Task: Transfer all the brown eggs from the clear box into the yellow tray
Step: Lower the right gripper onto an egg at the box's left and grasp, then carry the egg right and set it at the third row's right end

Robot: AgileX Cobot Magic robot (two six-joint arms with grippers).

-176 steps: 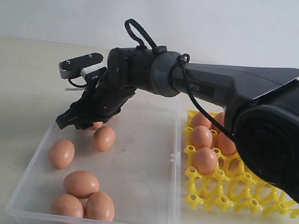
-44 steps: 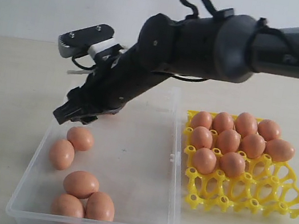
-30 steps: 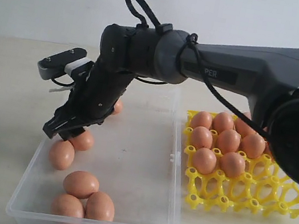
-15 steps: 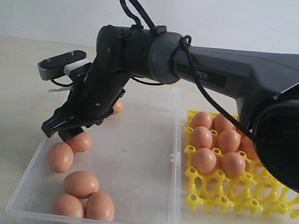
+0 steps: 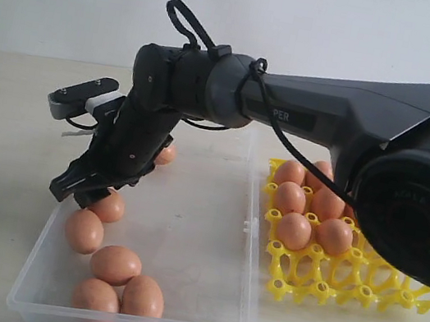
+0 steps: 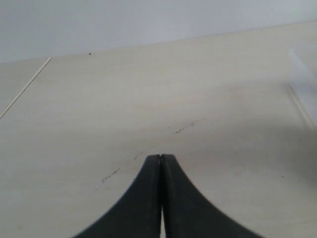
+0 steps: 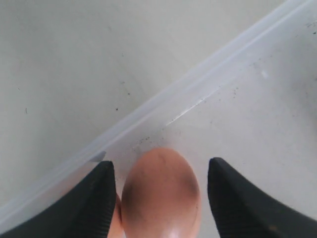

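While the right gripper (image 5: 76, 193) hangs low over the 9 o'clock side of the clear box (image 5: 255, 243), its jaws stand apart around one brown egg (image 7: 161, 193), with a gap showing on either side. Four more brown eggs (image 5: 115, 263) lie toward the box's 7 o'clock corner, and another sits near 11 o'clock behind the arm. The yellow tray (image 5: 345, 276) sits just at the box's 3 o'clock, its far cups filled with eggs. The left gripper (image 6: 161, 163) is pressed together above bare table (image 6: 99, 99), which is pale, matt and faintly scuffed. A plain whitish wall (image 5: 347, 26) rises behind.
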